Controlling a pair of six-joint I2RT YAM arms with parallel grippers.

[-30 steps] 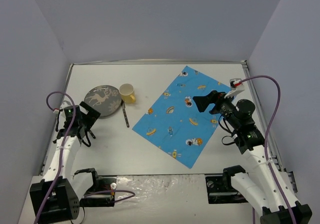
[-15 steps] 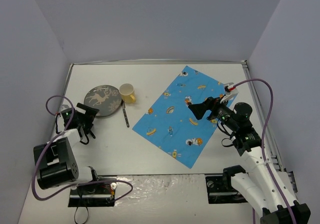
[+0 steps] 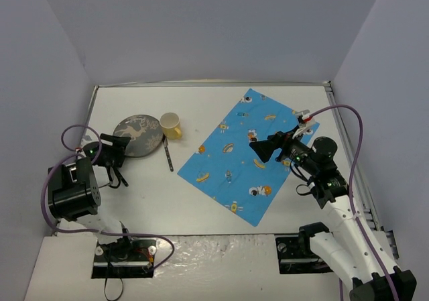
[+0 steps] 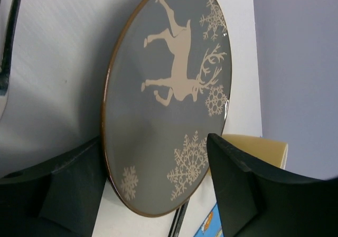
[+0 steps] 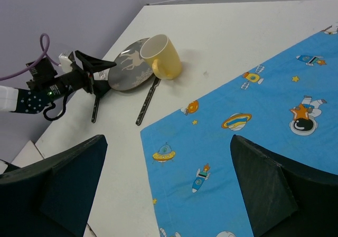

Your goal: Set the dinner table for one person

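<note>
Little is laid yet: the plate (image 3: 139, 135), yellow mug (image 3: 170, 125) and a dark utensil (image 3: 167, 155) sit bunched on the dinner table's (image 3: 201, 100) far left, the utensil's end close to the blue cloth (image 3: 248, 157). The left gripper (image 3: 120, 147) straddles the plate's rim, fingers apart and seemingly not yet clamped. The right gripper (image 3: 263, 148) hangs wide open over the cloth.

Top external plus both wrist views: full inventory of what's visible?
dinner table: 1, white, under everything
cloth: 1, blue with space cartoons, lying angled on the table's right half
plate: 1, grey with pale deer, far left
mug: 1, yellow, beside the plate's right edge
utensils: 2, dark, one between plate and cloth, the other by the left hand; type unclear
left hand: 1, black, open, at the plate's rim
right hand: 1, black, open, above the cloth
</note>
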